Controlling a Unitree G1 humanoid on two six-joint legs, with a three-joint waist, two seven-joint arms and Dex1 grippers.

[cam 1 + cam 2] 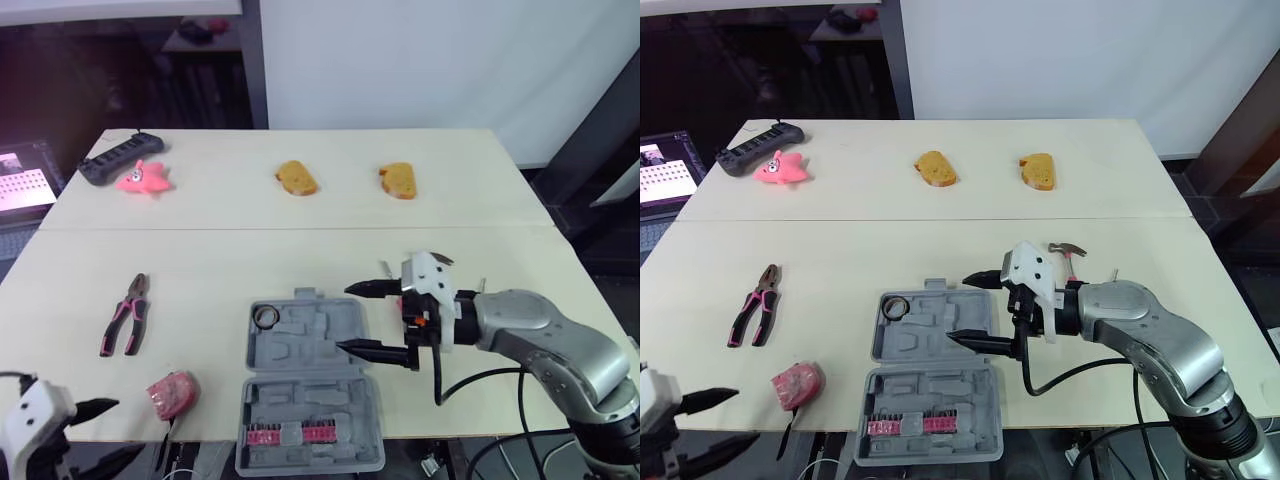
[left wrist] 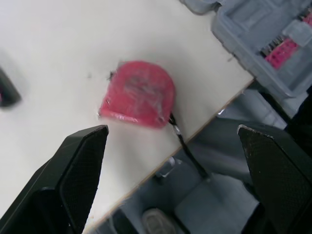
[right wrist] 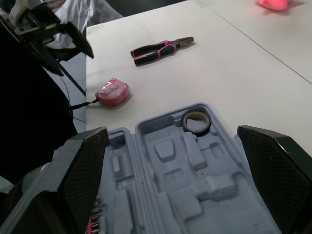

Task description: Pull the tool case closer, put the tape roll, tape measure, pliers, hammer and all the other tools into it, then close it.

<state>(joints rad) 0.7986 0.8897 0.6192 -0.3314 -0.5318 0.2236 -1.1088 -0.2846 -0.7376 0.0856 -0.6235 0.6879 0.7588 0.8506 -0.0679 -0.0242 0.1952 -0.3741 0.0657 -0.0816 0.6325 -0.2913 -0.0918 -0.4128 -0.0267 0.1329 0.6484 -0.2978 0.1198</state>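
Note:
The grey tool case (image 1: pixel 310 395) lies open and flat at the table's front edge, with a strip of pink bits in its near half. A tape roll (image 1: pixel 266 317) sits in the far left corner of the case. My right gripper (image 1: pixel 346 318) is open over the case's right side, holding nothing. Behind it, part of the hammer (image 1: pixel 1070 250) peeks out. Pink-handled pliers (image 1: pixel 127 315) lie to the left of the case. The red tape measure (image 2: pixel 139 95) rests near the front edge, and my left gripper (image 1: pixel 115 432) hangs open just off the edge beside it.
At the back left lie a black power strip (image 1: pixel 120 158) and a pink toy (image 1: pixel 145 178). Two bread-like pieces (image 1: pixel 297 178) (image 1: pixel 397 180) sit at the back middle. A lit screen (image 1: pixel 25 185) stands off the table's left side. A seam (image 1: pixel 300 229) crosses the tabletop.

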